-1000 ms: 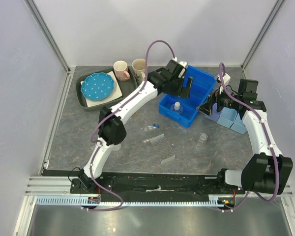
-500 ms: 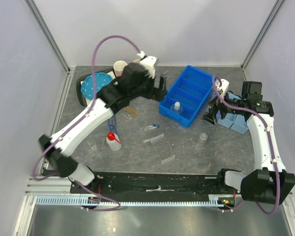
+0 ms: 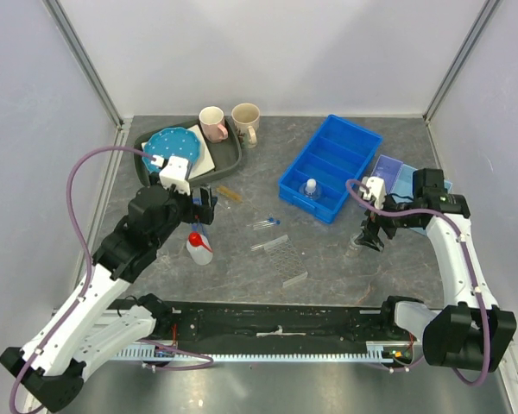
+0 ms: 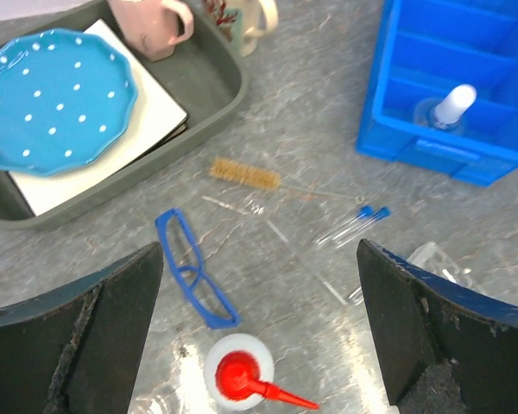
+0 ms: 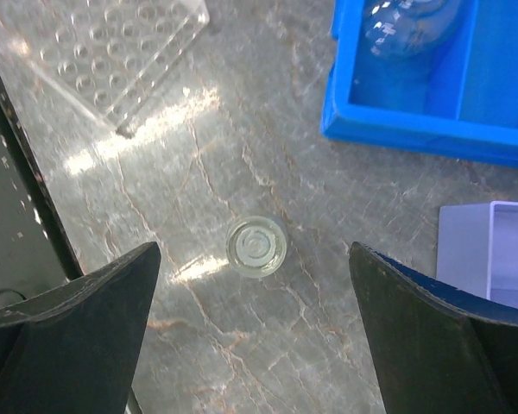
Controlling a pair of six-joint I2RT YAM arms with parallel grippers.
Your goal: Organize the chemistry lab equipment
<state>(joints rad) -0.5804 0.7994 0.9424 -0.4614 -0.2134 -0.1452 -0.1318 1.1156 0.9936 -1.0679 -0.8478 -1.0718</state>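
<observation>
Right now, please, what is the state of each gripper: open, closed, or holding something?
Left gripper: open, holding nothing.
Right gripper: open, holding nothing, fingers either side of the beaker below.

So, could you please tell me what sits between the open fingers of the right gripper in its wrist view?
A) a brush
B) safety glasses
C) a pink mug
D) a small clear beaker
D: the right wrist view shows the small clear beaker standing upright on the table, centred between the open fingers of the right gripper, with a gap on either side.
</observation>
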